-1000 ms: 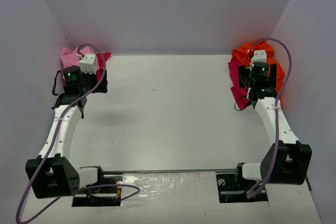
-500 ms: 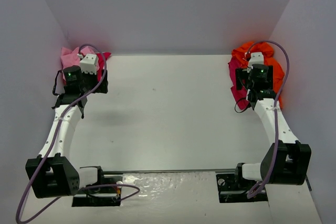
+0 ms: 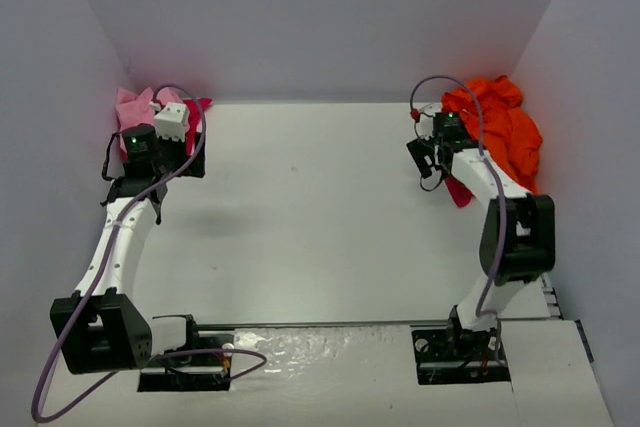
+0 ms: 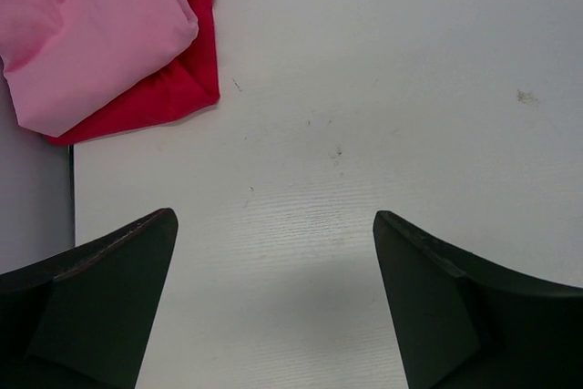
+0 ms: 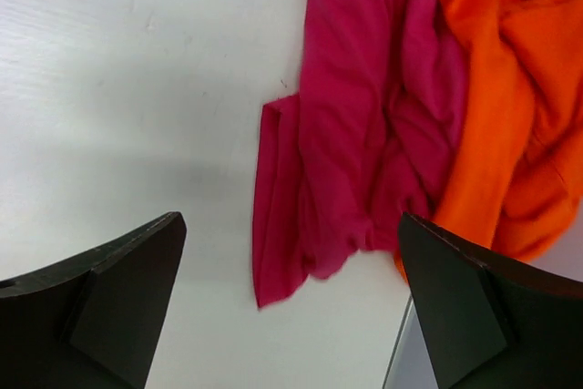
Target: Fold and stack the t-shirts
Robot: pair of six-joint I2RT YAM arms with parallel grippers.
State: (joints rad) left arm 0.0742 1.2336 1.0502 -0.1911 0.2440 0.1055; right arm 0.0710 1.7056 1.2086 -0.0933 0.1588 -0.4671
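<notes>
White table (image 3: pixel 320 207) between grey walls (image 3: pixel 320 17), both pincers wide open and empty
Left pincer (image 4: pixel 273 302) hangs over bare tabletop, jaws spread, gripping nothing; at its eleven o'clock a light pink t-shirt (image 4: pixel 82 34) lies bunched on a crimson t-shirt (image 4: pixel 187 79), both in the table's ten o'clock corner. Right pincer (image 5: pixel 291 302) is spread just as wide and holds nothing; a crumpled magenta t-shirt (image 5: pixel 355 134) lies at its twelve o'clock, touching a rumpled orange t-shirt (image 5: pixel 510 88) at two o'clock, heaped at the table's two o'clock edge
</notes>
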